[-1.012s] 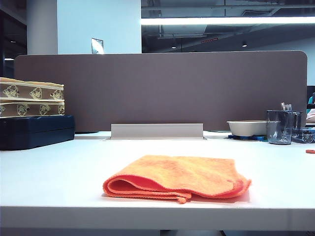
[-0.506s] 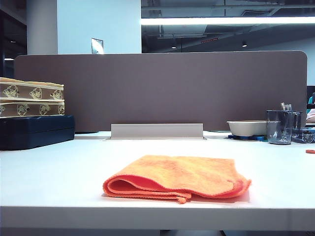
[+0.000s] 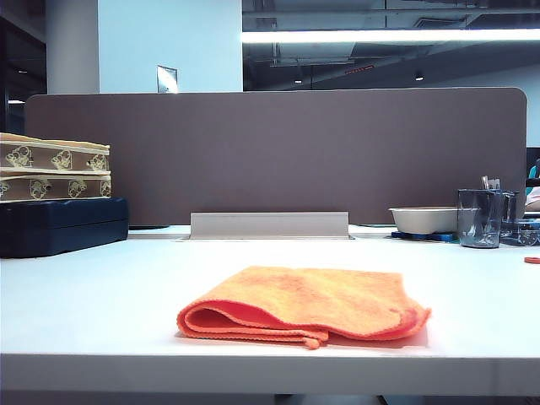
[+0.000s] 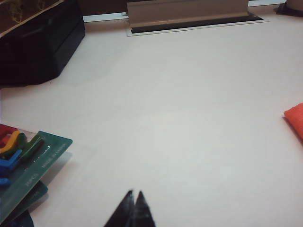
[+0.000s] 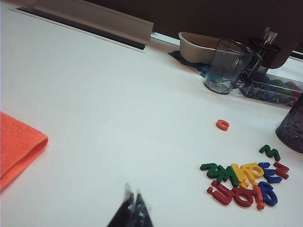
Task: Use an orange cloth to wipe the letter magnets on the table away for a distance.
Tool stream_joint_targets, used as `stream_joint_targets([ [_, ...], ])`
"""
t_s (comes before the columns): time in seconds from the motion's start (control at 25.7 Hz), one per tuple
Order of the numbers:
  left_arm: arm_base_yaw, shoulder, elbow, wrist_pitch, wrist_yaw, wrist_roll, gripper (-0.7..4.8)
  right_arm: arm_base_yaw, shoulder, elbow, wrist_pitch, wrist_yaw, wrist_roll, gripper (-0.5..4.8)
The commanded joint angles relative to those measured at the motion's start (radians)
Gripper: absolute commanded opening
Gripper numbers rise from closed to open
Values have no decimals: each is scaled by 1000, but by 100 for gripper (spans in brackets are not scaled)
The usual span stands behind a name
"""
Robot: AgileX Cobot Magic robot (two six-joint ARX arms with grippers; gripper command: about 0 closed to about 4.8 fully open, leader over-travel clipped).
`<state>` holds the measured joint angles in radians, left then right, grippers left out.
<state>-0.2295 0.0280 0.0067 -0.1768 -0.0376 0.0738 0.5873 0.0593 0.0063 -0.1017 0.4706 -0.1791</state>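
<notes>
Pale white-grey and matte, the desk (image 3: 101, 295) fills every view, with a brown partition (image 3: 278, 152) standing along its far edge and a dark blue case (image 3: 59, 226) at the far left. Next in size, the orange cloth (image 3: 304, 304) lies folded flat near the front edge at the middle of the desk, untouched, with bare surface all around it. To the far right sit a cream bowl (image 5: 199, 46) and a blue-tinted glass (image 5: 227, 66). The letter magnets (image 5: 244, 179) lie in a tight red, yellow, green and blue cluster on the right side, well apart from the cloth, with one small orange piece (image 5: 222, 124) lying loose between the cluster and the glass. A green card of packaged letters (image 4: 28, 165) rests at the left. The left tool (image 4: 134, 208) hangs above bare desk left of the cloth, jaws pressed together and holding nothing; the right tool (image 5: 132, 210) hangs between cloth and magnets, likewise closed and empty. Judging by this, the task has not begun: the first step, picking up the cloth, lies ahead. It calls for one tool to open, reach the cloth and pinch a fold before sweeping toward the cluster.
</notes>
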Motion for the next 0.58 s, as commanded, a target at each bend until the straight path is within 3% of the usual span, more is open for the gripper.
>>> stream_joint_targets([
  [0.04,0,1,-2,-8,-1,-3,-5,2,-1,-7,17,0,4,-4],
  [0.58,0,0,-2,-8,-1,-3,-5,-46,-60,-7,25,0,4,-4],
])
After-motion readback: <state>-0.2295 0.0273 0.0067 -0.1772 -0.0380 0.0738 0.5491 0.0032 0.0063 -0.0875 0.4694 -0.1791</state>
